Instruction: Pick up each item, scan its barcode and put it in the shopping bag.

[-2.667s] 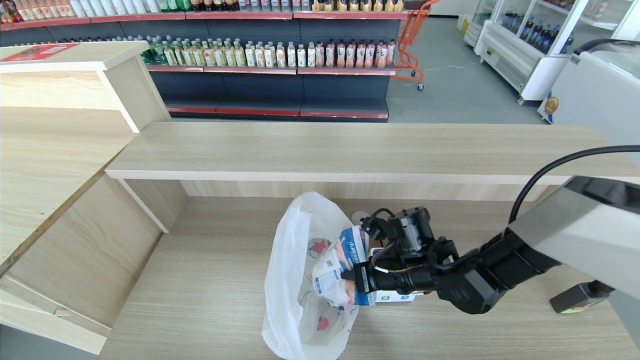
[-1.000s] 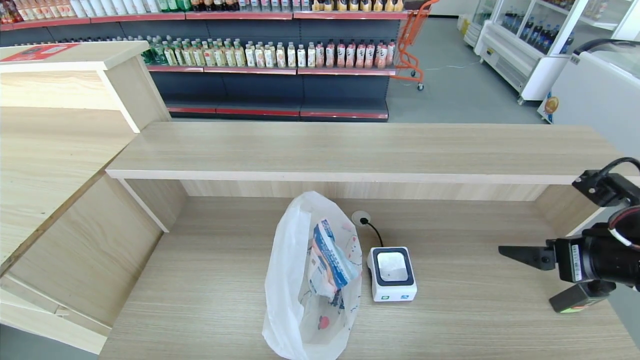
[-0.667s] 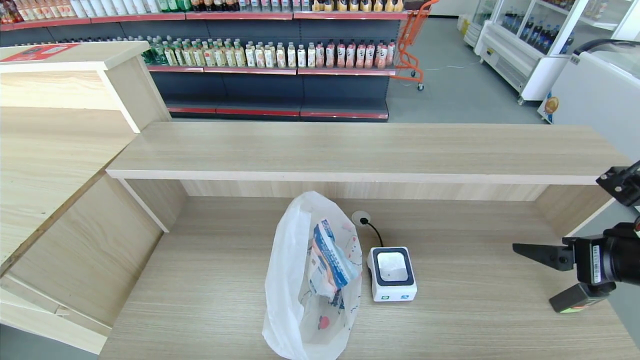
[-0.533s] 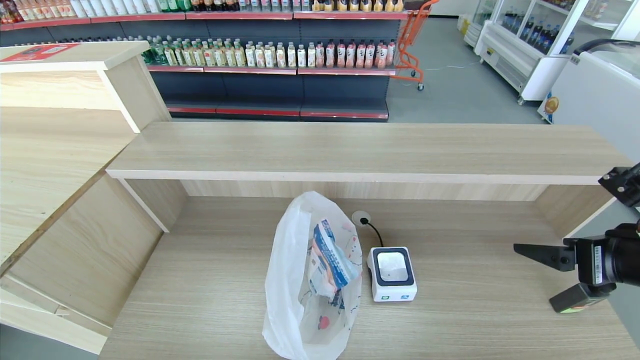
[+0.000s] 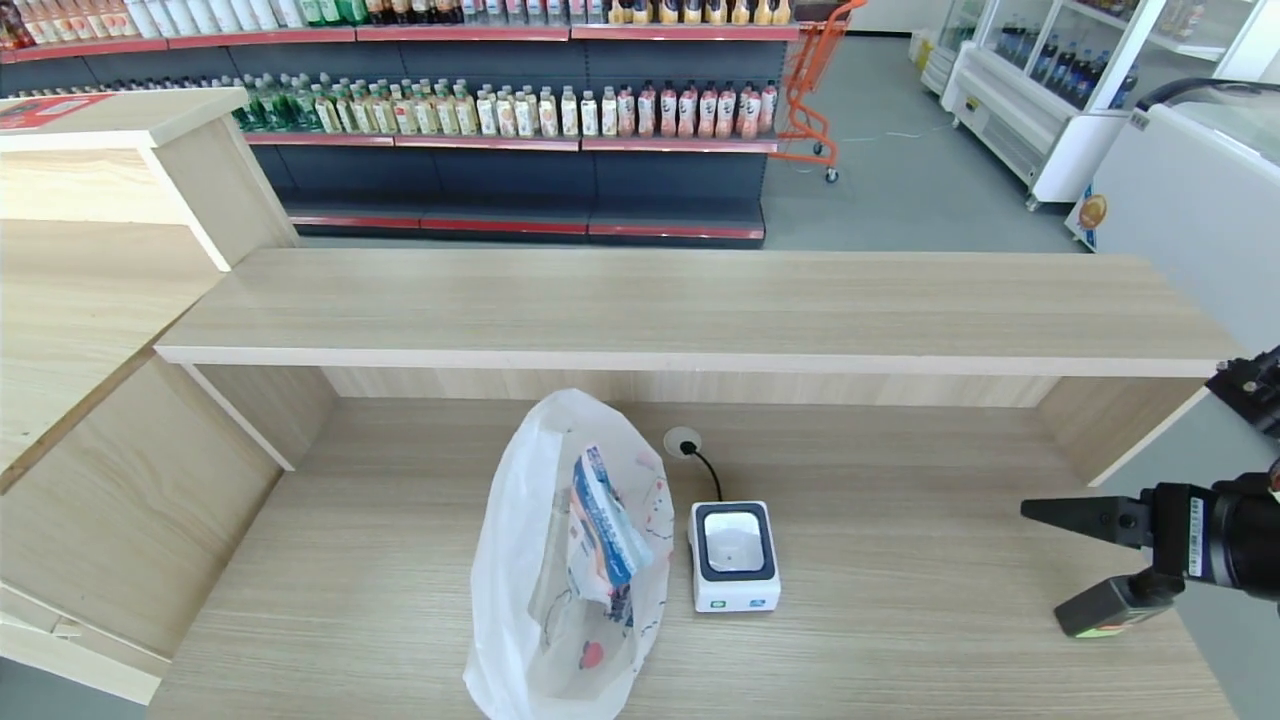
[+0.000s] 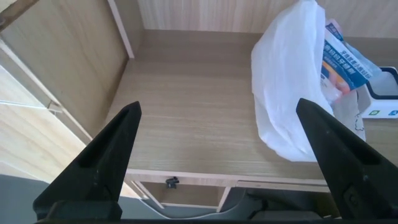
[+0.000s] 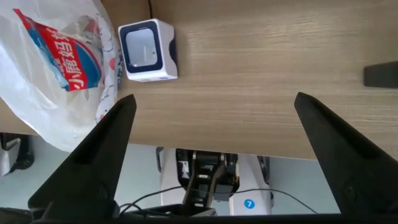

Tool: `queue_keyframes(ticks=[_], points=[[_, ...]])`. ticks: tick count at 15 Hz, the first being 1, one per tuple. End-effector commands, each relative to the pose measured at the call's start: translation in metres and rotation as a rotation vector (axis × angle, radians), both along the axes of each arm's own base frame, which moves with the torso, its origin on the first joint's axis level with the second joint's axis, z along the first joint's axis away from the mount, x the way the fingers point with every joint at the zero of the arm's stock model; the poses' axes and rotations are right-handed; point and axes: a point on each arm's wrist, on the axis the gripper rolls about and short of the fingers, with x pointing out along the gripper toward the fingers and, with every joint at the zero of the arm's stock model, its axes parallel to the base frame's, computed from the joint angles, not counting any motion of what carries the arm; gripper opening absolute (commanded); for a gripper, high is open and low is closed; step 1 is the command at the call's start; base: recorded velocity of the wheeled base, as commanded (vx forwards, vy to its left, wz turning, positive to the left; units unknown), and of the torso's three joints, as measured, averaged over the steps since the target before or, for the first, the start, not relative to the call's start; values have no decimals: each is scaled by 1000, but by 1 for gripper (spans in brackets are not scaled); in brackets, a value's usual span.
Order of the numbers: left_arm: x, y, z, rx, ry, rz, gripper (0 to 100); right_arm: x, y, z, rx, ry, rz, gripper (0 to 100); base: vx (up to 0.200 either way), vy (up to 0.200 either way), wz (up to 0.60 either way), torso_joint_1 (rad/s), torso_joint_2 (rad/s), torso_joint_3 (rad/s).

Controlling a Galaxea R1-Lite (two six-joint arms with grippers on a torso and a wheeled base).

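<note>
Near the right counter [image 5: 900, 600] edge, right tool [image 7: 214, 102] has withdrawn from bag [image 5: 510, 560], gaping empty.

Bright even indoor light, soft faint shadows, straight lines bowed at edges

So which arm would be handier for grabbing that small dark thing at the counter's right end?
Probably the right: the right gripper, open, hangs close to the small dark thing, while the left gripper, also open, is over on the shopping bag's far side.
</note>
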Motion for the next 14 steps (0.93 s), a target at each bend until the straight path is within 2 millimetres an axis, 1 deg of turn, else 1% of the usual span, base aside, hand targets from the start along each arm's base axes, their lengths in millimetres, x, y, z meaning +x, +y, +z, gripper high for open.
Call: queue_keyframes(ticks=[1,2,5,8,10,12,13,14], points=[[0,0,0,-3,2,0,100,-4,0,1,1,-1,2,100,0,-200,0,-2,2,7],[0,0,0,3,2,-1,100,-6,0,1,2,-3,3,100,-200,-200,0,2,-2,7],[0,0,0,3,2,-3,100,-12,2,4,8,-25,21,100,0,0,0,0,0,0],[0,0,0,-15,0,0,100,-20,3,1,7,-2,27,100,-200,0,0,-6,1,4],[0,0,0,-15,0,0,100,-18,2,-2,-5,22,15,100,-200,0,0,15,12,-2],[0,0,0,-8,1,-1,100,-9,-4,-7,-45,45,-9,100,-200,0,0,-7,2,2],[0,0,0,-6,1,-1,100,-5,-12,-11,-126,53,-30,100,-200,0,0,-7,-2,7],[0,0,0,-6,1,-1,100,1,-18,-14,-193,66,-66,100,0,0,0,0,0,0]])
